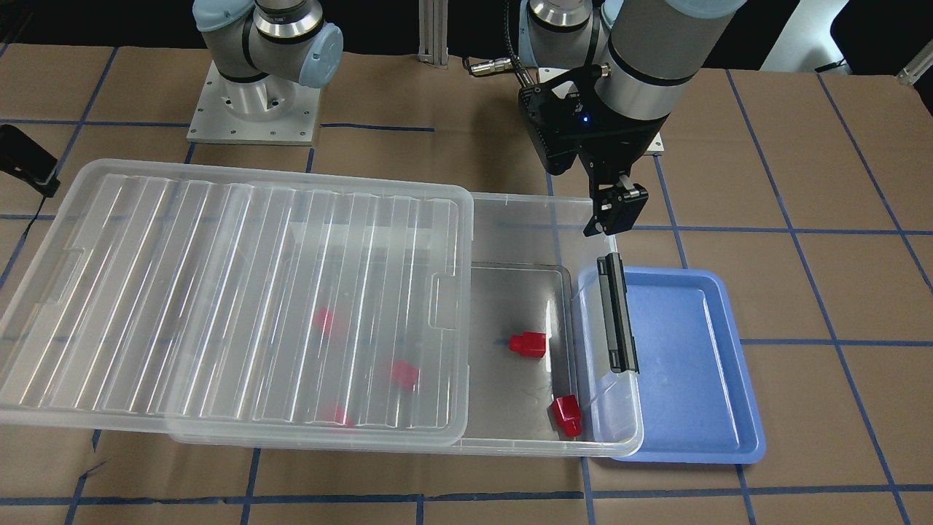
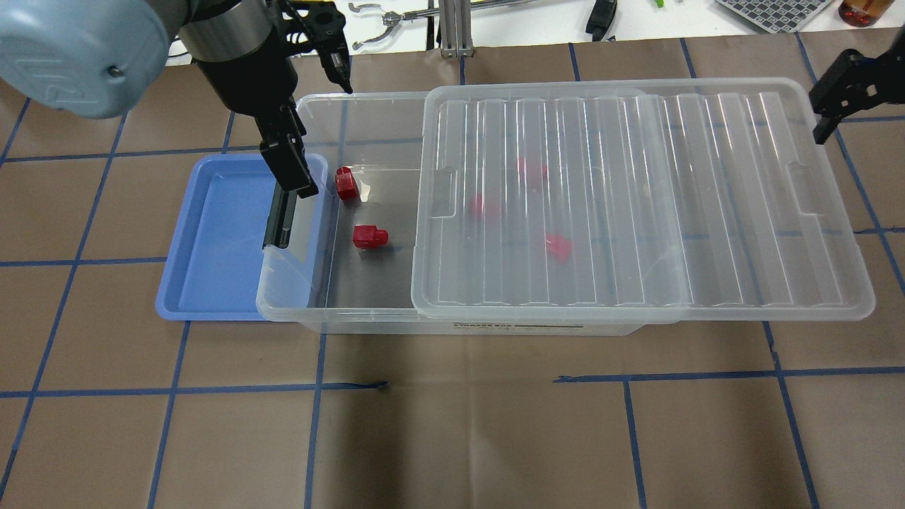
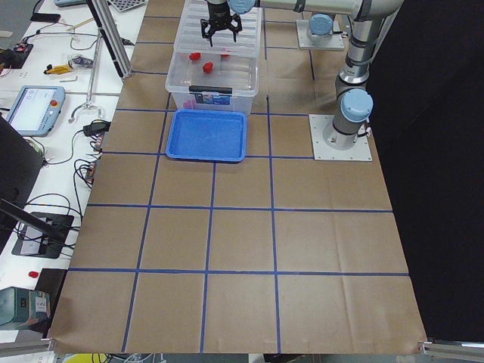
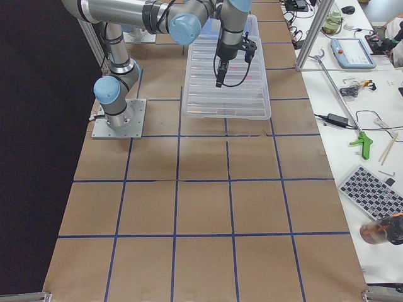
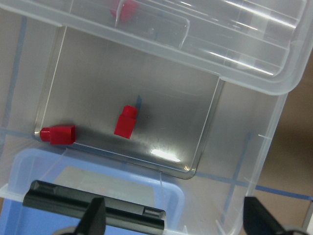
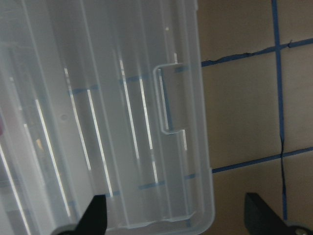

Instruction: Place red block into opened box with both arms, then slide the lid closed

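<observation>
The clear box (image 2: pixel 368 325) lies across the table. Its ribbed lid (image 2: pixel 707 198) covers most of it and overhangs the right end, so the left end stands uncovered. Two red blocks (image 2: pixel 346 182) (image 2: pixel 370 236) lie on the bare floor there; three more red blocks (image 2: pixel 530 168) show blurred under the lid. My left gripper (image 2: pixel 327 140) hangs open and empty above the latch end, with the same two red blocks (image 5: pixel 126 122) below it in the left wrist view. My right gripper (image 6: pixel 176 215) is open and empty beside the lid's far short end.
A blue tray (image 2: pixel 212 233) sits under the box's left end, below the black latch bar (image 2: pixel 279 226). Brown paper with blue tape lines covers the table. Tools and cables lie on a white bench (image 2: pixel 523 21) beyond the far edge.
</observation>
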`<control>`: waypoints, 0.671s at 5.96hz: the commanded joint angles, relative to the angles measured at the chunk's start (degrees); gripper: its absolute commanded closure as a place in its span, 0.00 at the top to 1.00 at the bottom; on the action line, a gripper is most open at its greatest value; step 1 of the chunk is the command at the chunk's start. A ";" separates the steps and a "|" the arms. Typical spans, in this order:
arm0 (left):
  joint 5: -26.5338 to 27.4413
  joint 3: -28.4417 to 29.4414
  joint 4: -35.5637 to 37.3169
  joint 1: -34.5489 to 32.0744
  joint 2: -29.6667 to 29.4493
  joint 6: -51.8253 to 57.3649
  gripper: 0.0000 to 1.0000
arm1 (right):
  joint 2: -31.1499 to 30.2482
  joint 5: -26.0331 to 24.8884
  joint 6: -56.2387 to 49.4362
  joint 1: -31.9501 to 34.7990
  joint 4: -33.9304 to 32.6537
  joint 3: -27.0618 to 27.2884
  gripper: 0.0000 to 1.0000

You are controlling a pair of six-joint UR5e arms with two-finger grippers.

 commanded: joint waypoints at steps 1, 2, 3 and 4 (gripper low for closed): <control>0.97 -1.21 -0.07 0.78 2.93 -17.40 0.98 | 3.12 -4.12 -5.24 -5.78 -3.89 1.40 1.00; 0.89 -1.66 0.02 2.53 4.08 -23.78 0.98 | 3.31 -5.96 -7.26 -7.63 -9.39 5.42 1.00; 0.97 -1.75 2.55 3.59 4.96 -35.24 0.98 | 3.22 -6.85 -9.54 -8.26 -16.32 10.42 1.00; 1.06 -1.93 4.05 3.60 5.32 -45.53 0.98 | 3.22 -7.64 -11.39 -8.96 -22.83 14.73 1.00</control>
